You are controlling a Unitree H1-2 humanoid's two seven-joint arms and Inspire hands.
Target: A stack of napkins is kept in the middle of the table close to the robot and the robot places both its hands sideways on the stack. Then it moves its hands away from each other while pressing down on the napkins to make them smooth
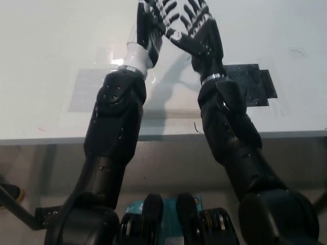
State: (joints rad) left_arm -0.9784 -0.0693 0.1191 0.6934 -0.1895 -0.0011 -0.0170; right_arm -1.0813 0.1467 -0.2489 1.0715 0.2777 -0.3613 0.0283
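1. The desk (46, 130) front edge runs across the view, with bare white surface on both sides of the arms.
2. The napkin stack (171, 104) lies near that edge, between the forearms and mostly hidden by them.
3. A black patch (253, 84) sits just right of it.
4. Farther out, the left hand (148, 25) and right hand (196, 30) reach side by side, fingers spread, holding nothing.
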